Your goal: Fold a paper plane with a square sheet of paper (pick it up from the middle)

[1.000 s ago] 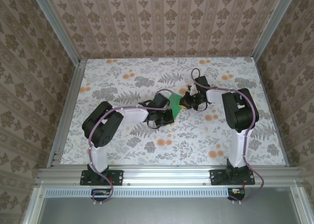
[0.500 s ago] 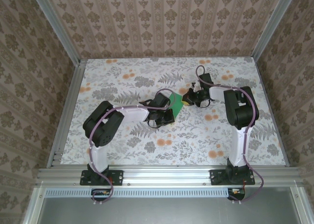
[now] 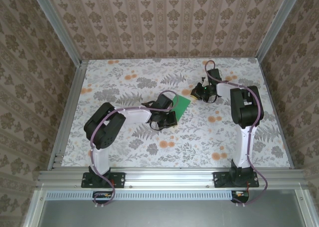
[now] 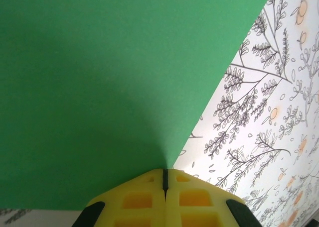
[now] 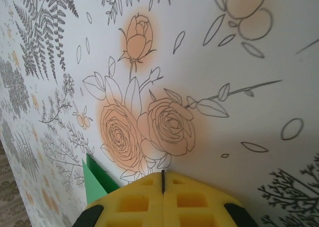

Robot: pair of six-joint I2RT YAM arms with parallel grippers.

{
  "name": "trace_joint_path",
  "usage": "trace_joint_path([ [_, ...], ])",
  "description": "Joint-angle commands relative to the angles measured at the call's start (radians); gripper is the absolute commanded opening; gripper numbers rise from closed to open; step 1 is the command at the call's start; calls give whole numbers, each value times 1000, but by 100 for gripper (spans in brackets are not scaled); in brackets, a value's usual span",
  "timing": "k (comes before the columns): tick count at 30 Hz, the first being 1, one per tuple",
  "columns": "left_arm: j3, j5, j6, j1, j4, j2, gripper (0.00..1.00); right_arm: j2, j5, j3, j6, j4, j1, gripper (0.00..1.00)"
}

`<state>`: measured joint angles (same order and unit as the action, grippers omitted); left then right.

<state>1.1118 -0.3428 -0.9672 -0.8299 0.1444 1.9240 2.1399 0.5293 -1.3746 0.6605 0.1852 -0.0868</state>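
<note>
The green sheet of paper lies mid-table, right against my left gripper. In the left wrist view the sheet narrows into the seam of my left gripper, whose yellow jaws are shut on its edge. My right gripper stands apart from the paper, to its right and further back. In the right wrist view that gripper is shut with nothing in it. A corner of the paper in two layers pokes out to the left of it. A paper plane is out of view.
The floral tabletop is bounded by aluminium rails at the left, right and near edges, with wallpapered walls behind. Both arm bases sit at the near rail.
My right gripper has drawn back and to the right, off the paper, staying shut. The paper's right side now lies free and shows more. The left arm has not moved.
</note>
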Motion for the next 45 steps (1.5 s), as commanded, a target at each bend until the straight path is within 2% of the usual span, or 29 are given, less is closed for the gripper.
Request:
trace_joint_path([
  [1, 16, 18, 45, -13, 132, -27, 7, -90, -65, 19, -17, 50, 9, 5],
  [6, 75, 45, 78, 3, 143, -105, 17, -233, -140, 94, -51, 111, -38, 14],
  [10, 49, 74, 90, 56, 161, -170, 30, -290, -266, 134, -61, 170, -121, 29],
  [13, -10, 83, 91, 114, 167, -211, 39, -281, -350, 129, -67, 210, -191, 35],
  [19, -140, 89, 87, 225, 162, -298, 56, -190, -416, 64, -87, 278, -286, 36],
  [22, -190, 81, 85, 271, 160, -335, 61, -154, -405, 56, -94, 281, -306, 36],
  [27, -240, 55, 87, 318, 145, -375, 65, -102, -354, 42, -139, 275, -332, 35],
  [33, -259, 38, 98, 339, 145, -395, 67, -55, -252, 2, -346, 279, -359, 33],
  [39, -262, 8, 108, 339, 131, -387, 67, -65, -83, -23, -531, 282, -361, 31],
  [42, -260, -9, 108, 338, 125, -377, 67, -116, -72, -23, -526, 271, -360, 31],
  [45, -255, -28, 120, 324, 122, -367, 67, -185, -70, 0, -448, 262, -358, 33],
])
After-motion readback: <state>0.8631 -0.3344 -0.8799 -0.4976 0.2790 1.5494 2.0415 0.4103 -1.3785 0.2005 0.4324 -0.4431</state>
